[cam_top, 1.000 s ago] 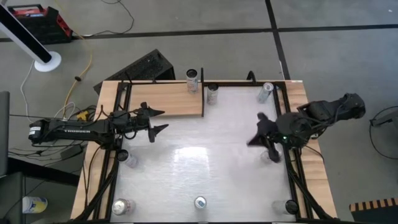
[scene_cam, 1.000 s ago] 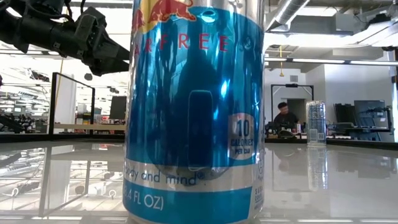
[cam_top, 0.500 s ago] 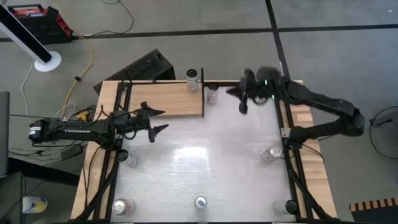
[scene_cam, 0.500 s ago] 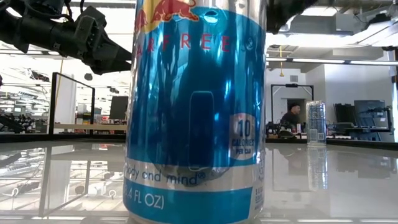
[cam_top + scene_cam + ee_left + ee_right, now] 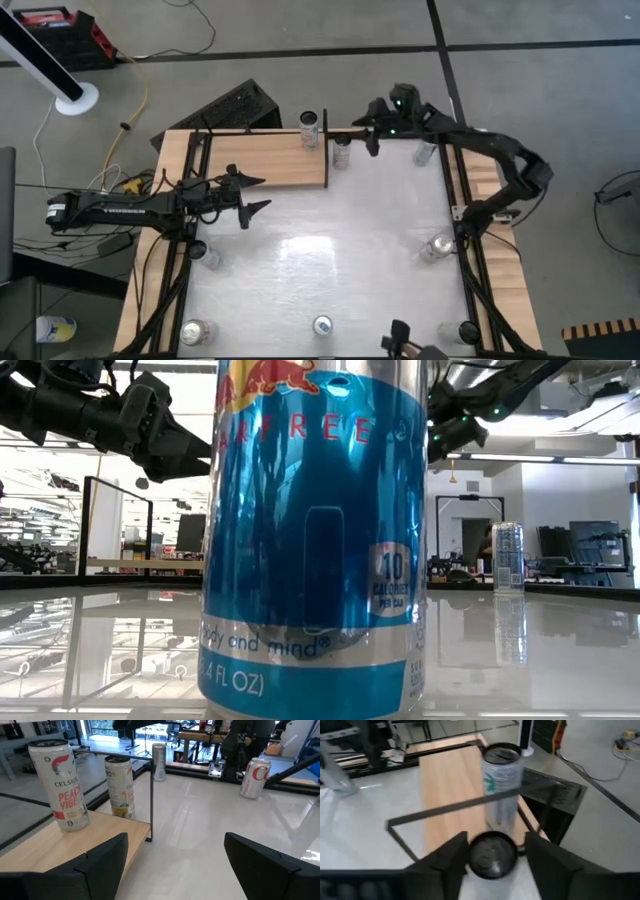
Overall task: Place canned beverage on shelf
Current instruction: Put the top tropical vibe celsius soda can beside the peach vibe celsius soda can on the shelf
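The shelf [image 5: 265,158] is a pale wooden board at the table's far left. A white can [image 5: 310,128] stands on its far right corner, seen as the Celsius can [image 5: 60,785] in the left wrist view. A second can [image 5: 342,150] stands on the white table just right of the shelf. My right gripper [image 5: 372,133] hovers open at that can's far right. In the right wrist view its fingers [image 5: 447,855] flank the can's dark top [image 5: 492,855]; I see no touch. My left gripper [image 5: 258,195] waits open near the shelf's near edge.
More cans stand around the table: far right [image 5: 425,150], right [image 5: 435,245], near left [image 5: 195,330], left [image 5: 210,255] and near middle [image 5: 322,325], the last filling the low view as a blue can [image 5: 310,540]. A thin black frame [image 5: 151,795] borders the shelf's right end.
My right gripper has swung from the table's right side, beside the can there, up and across to the far edge. It now sits by the can next to the shelf. That right-side can stays standing where it was.
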